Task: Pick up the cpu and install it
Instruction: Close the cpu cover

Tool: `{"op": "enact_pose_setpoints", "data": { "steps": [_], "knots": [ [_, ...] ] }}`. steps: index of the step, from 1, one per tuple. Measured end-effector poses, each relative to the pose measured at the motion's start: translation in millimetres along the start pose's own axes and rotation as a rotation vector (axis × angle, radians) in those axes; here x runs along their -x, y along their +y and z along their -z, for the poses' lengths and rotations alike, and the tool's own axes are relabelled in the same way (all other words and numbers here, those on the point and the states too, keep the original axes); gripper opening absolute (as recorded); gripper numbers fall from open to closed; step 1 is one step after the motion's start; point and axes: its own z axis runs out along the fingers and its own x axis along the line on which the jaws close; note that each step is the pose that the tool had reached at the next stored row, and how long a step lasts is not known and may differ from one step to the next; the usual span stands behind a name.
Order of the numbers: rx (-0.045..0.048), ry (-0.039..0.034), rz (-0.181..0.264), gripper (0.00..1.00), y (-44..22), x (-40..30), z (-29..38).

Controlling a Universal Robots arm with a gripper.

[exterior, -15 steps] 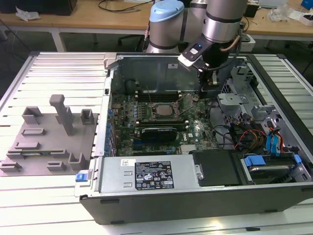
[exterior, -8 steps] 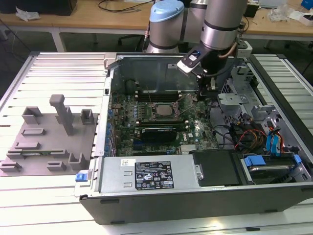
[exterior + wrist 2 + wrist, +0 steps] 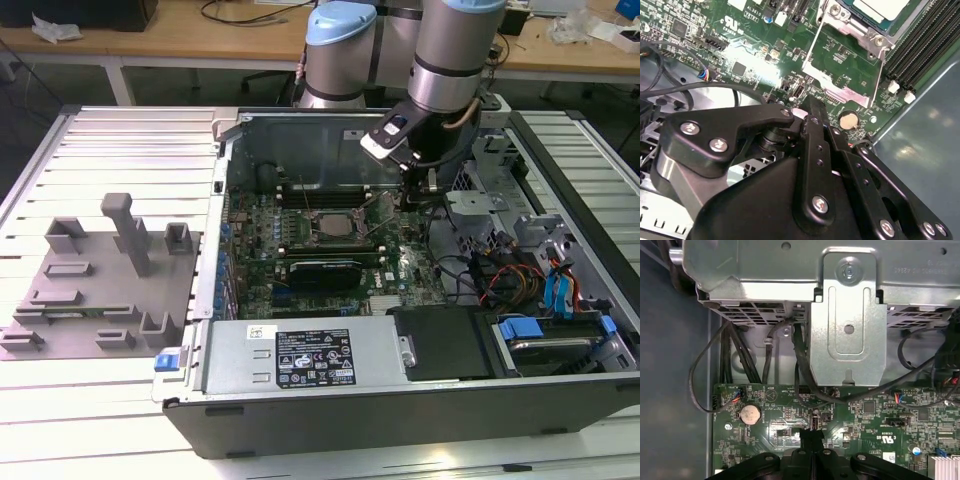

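Gripper (image 3: 431, 188), fingers (image 3: 810, 107) pressed together with nothing seen between them, is hovering low over the green motherboard (image 3: 262, 240) inside the open computer case (image 3: 400, 410). The cpu (image 3: 332, 226) is lying in its socket (image 3: 312, 222), at about 8 o'clock from the gripper in the exterior view.
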Motion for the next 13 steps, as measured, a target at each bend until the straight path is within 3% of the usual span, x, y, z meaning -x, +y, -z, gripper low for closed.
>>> {"op": "enact_pose_setpoints", "data": {
  "steps": [8,13],
  "knots": [
    [0.0001,0.0019,0.000,0.11,0.1,-1.6,-0.6],
    [-0.0001,0.0014,-0.003,0.11,-0.1,-8.7,-1.7]
  ]
}}
